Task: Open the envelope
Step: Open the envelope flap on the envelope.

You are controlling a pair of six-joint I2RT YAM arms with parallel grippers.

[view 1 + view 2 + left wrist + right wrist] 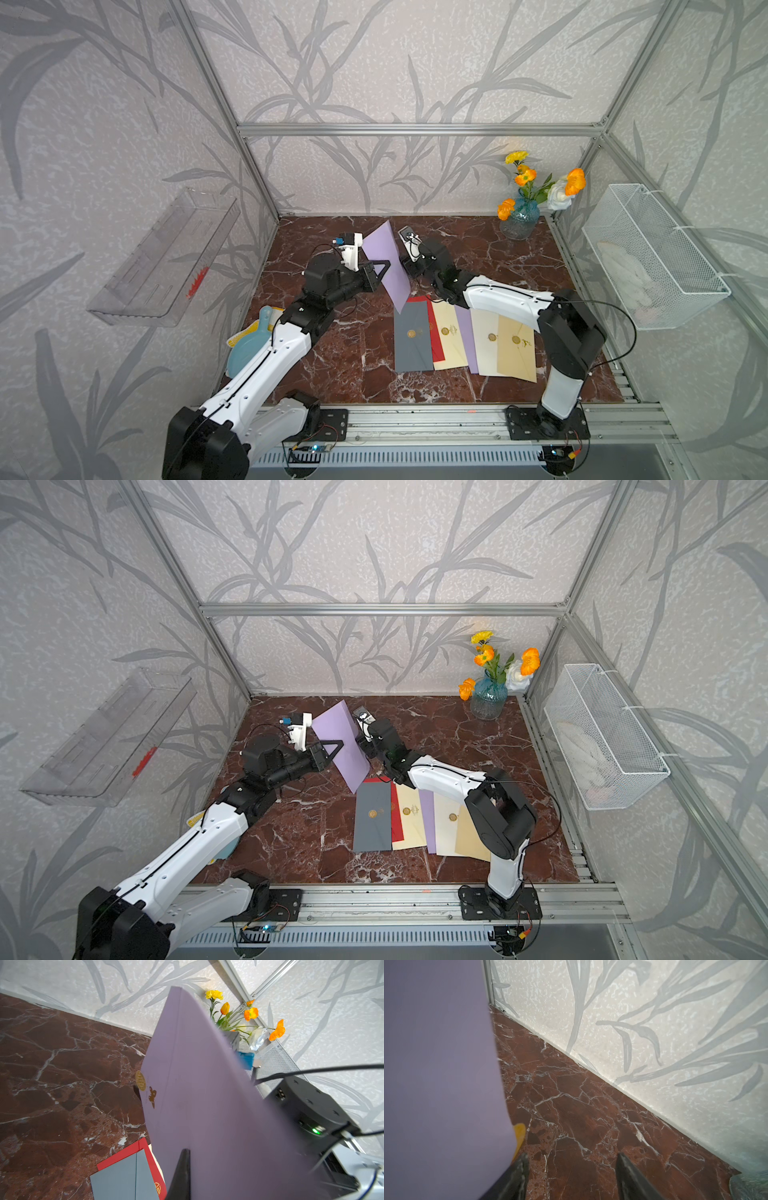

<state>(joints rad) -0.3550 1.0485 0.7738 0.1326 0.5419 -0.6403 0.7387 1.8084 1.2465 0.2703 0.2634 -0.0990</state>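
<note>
Task object: a lilac paper envelope point(395, 282), upright in the air above the red-brown marble desk point(340, 353), just above the fanned row of grey, red, cream and tan envelopes point(413, 340) lying flat.
Left pincer point(384, 266): pressed together on the lilac envelope's near edge, carrying it alone.
Right pincer point(573, 1155): spread and empty on the far side of the sheet, one finger point(519, 1176) just beside its edge.
Seal: a round gold sticker point(140, 1083) sits on the envelope's outline, next to a gold butterfly print.
Done: the envelope is lifted and presented between both arms.
Judged: the pointed flap looks swung outward with the seal at its tip, so probably unstuck; not certain.
Left: folding the flap fully back.
</note>
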